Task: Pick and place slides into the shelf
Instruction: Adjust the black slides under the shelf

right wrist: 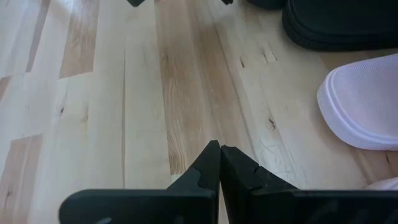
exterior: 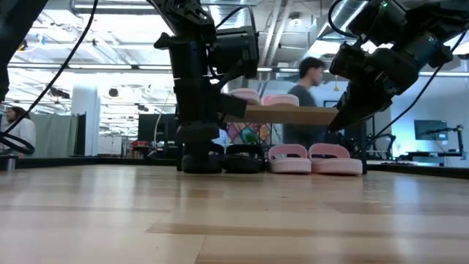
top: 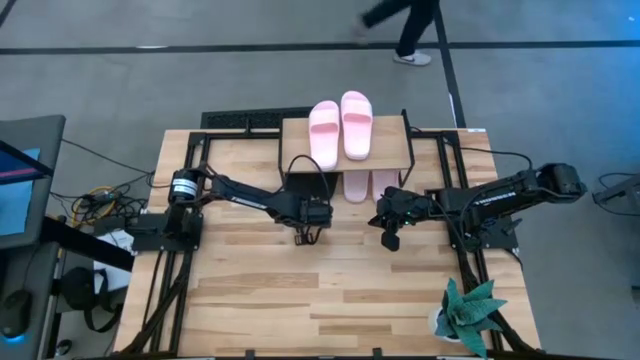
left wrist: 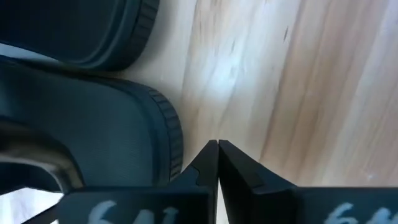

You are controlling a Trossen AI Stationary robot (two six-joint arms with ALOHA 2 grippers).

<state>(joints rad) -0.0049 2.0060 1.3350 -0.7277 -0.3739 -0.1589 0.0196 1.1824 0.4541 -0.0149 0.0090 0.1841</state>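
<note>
Left end effector clenched empty beside black slides under shelf; right end effector clenched near pink slides. Slides likely light, flexible; grip the strap.

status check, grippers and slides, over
Left gripper shut, empty, beside black slides. Right gripper shut, empty. Pink pairs on and under shelf. Nothing blocking.

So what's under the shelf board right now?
Under the shelf, on the table, sit two black slides and two pink slides. From above the board partly hides them; the black and pink ends show.
</note>
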